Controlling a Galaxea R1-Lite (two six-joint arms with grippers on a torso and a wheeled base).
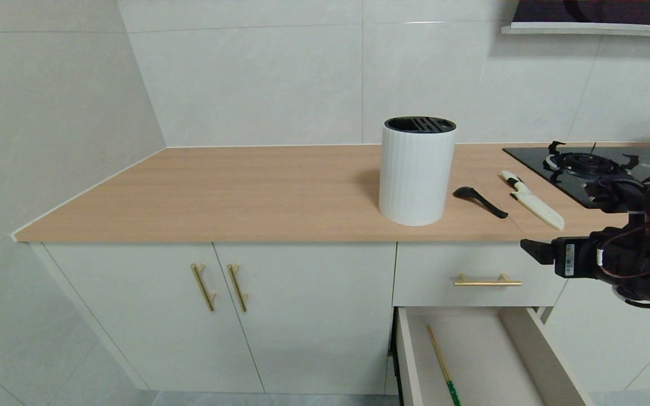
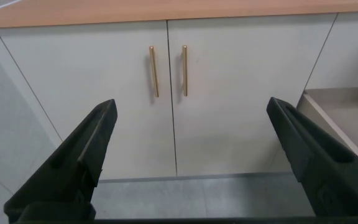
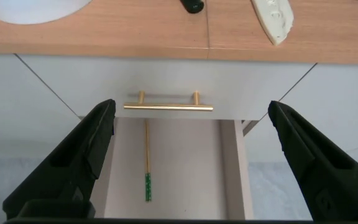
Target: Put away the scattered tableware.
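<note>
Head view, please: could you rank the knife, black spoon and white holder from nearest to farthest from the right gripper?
1. Knife, on the counter beside the stove, closest to the right gripper.
2. Black spoon, left of the knife.
3. White holder, farther left.

Wood-look countertop (image 1: 246, 192) runs left to right, with a tiled wall (image 1: 246, 73) behind it and on the left. Black gas hob (image 1: 590, 166) is set in at far right, range hood (image 1: 596, 17) above it. Below the counter on the left are two white cabinet doors (image 1: 178, 316) with gold bar handles (image 1: 203, 286) side by side. Right of them is a closed drawer front (image 1: 471, 259).
</note>
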